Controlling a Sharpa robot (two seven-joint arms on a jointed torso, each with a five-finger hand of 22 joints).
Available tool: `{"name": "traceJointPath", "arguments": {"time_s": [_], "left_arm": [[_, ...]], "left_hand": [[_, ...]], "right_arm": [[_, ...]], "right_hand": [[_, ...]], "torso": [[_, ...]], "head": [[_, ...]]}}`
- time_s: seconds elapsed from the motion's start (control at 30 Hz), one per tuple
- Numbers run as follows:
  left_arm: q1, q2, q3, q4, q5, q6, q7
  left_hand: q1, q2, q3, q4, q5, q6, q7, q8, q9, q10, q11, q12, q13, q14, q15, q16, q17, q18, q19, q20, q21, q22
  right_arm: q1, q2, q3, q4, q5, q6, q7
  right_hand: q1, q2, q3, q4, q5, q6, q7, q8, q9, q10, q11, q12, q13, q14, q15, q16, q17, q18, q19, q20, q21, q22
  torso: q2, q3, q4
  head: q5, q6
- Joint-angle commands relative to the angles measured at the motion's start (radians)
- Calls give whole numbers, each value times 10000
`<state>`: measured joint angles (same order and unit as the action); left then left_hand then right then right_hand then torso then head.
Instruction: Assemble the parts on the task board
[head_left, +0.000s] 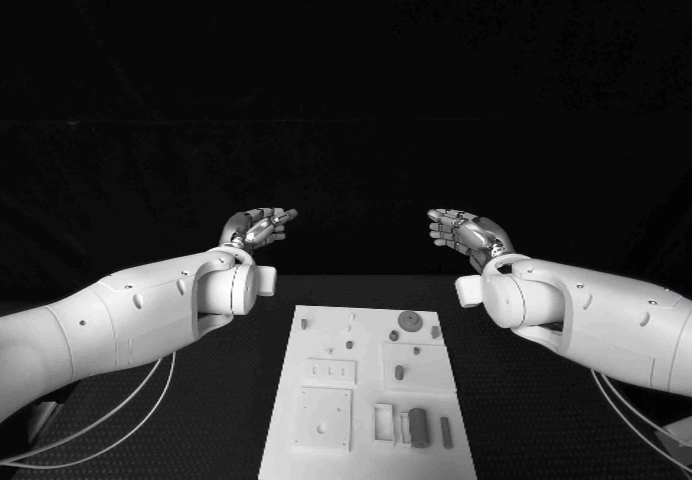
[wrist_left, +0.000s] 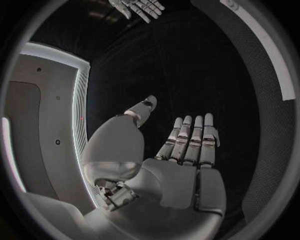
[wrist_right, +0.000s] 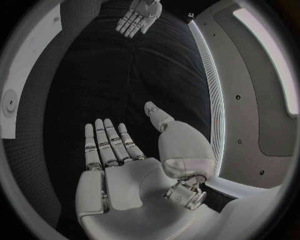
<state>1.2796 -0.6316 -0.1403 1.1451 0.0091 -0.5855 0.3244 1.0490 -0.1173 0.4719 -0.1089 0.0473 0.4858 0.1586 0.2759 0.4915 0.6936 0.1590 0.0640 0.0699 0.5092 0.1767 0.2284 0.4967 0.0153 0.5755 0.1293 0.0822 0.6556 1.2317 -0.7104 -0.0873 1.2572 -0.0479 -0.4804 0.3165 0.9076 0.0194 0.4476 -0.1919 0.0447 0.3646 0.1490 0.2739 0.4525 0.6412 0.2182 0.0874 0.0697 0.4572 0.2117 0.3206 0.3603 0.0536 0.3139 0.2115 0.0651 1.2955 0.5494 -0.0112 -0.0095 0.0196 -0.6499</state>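
Centrally, the task board (head_left: 369, 395) is lying on the black table (head_left: 216, 400), seen in the head view, running from the near edge toward the middle. Small grey parts (head_left: 418, 426) are sitting on it: a dark oblong one and a slimmer one at the near right corner, a round one (head_left: 410, 321) toward the far end, and a small one (head_left: 400, 373) between them. Both hands are hanging well beyond the board's far end, raised above the table and touching nothing. The left hand (head_left: 257, 229) is facing the right hand (head_left: 469, 233), palms turned toward each other, well apart. The head view is leaving the fingers loosely curved and hard to read; the wrist views are showing more. In the left wrist view the left hand's fingers (wrist_left: 190, 137) are lying straight and side by side, thumb apart, holding nothing. The right wrist view is showing the right hand's fingers (wrist_right: 107, 142) likewise extended together, thumb out, palm bare.
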Motion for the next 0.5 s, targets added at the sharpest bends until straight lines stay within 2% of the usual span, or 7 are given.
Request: {"name": "traceJointPath", "arguments": {"time_s": [0.03, 0.07, 0.13, 0.2, 0.4, 0.43, 0.5], "left_arm": [[237, 188, -129, -484, 83, 1327, -1039], [307, 234, -171, -613, 87, 1413, -1116], [419, 308, -238, -820, 94, 1551, -1241], [468, 341, -267, -912, 96, 1612, -1296], [491, 355, -281, -954, 98, 1640, -1322], [485, 189, -395, -836, -6, 1870, -1206], [485, 123, -409, -772, -90, 1763, -1196]], "left_hand": [[66, 4, 44, 1, 36, 50, 283, 38, 34, 59, 6, 46, 10, 62, 7, 48, 38, -153, 55, 5, 34, 45], [72, 10, 46, 0, 36, 44, 286, 38, 35, 63, 11, 46, 10, 86, 14, 64, 46, -153, 65, 0, 36, 48], [94, 23, 52, -11, 36, 11, 277, 30, 35, 82, 22, 50, 12, 211, 19, 146, 80, -146, 181, -46, 88, 75], [87, 47, 59, -1, 38, 61, 318, 66, 53, 154, 48, 75, 24, 368, 12, 242, 116, -75, 479, -149, 226, 126], [210, 224, 127, -145, 40, 835, 487, 468, 196, 1236, 187, 561, 228, 1339, -17, 758, 301, 87, 1310, -429, 550, 211], [268, 252, 151, -202, 43, 980, 489, 533, 213, 1411, 183, 639, 256, 1619, -24, 902, 358, 125, 1491, -480, 628, 236], [482, 316, 228, -413, 35, 1417, 501, 707, 242, 1924, 176, 859, 333, 2524, -173, 1363, 563, 324, 2235, -666, 982, 372]], "right_arm": [[261, 123, -113, -498, -705, 2343, -1298], [344, 156, -152, -644, -755, 2556, -1427], [497, 216, -224, -910, -847, 2945, -1662], [586, 251, -266, -1064, -900, 3170, -1799], [737, 311, -338, -1328, -990, 3556, -2032], [632, 571, -338, -2159, -3995, 3190, -1720], [623, 617, -337, -2268, -4655, 3079, -1641]], "right_hand": [[283, -13, 122, -151, 53, 172, 943, 152, 138, 182, 80, 51, 19, 178, 102, 106, 75, 138, 137, 68, 57, 325], [329, -16, 140, -213, 54, 241, 952, 203, 185, 223, 90, 63, 24, 222, 121, 129, 83, 161, 214, 70, 85, 328], [404, -40, 225, -363, 61, 393, 949, 306, 217, 369, 96, 109, 38, 438, 94, 245, 126, 465, 1009, -30, 346, 285], [498, -61, 302, -537, 61, 667, 927, 462, 260, 585, 93, 200, 71, 639, 86, 346, 162, 611, 1363, -57, 374, 189], [911, -183, 549, -980, 67, 1618, 928, 873, 306, 1588, 102, 602, 191, 1581, 211, 757, 297, 967, 2284, -80, 396, -34], [1025, -227, 577, -972, 69, 1755, 905, 905, 288, 1718, 85, 627, 188, 1711, 175, 790, 302, 1021, 2438, -76, 401, -62], [1292, -304, 637, -1008, 65, 2170, 880, 1061, 311, 2155, 61, 788, 238, 2120, 96, 949, 356, 1144, 2746, -99, 438, -96]], "torso": [[1, -6, -4], [1, -6, -4], [1, -6, -4], [1, -6, -4], [1, -6, -4], [-21, -25, -10], [-17, -19, -18]], "head": [[1, 0], [1, 0], [1, 0], [1, 0], [1, 0], [40, -71], [52, -50]]}}
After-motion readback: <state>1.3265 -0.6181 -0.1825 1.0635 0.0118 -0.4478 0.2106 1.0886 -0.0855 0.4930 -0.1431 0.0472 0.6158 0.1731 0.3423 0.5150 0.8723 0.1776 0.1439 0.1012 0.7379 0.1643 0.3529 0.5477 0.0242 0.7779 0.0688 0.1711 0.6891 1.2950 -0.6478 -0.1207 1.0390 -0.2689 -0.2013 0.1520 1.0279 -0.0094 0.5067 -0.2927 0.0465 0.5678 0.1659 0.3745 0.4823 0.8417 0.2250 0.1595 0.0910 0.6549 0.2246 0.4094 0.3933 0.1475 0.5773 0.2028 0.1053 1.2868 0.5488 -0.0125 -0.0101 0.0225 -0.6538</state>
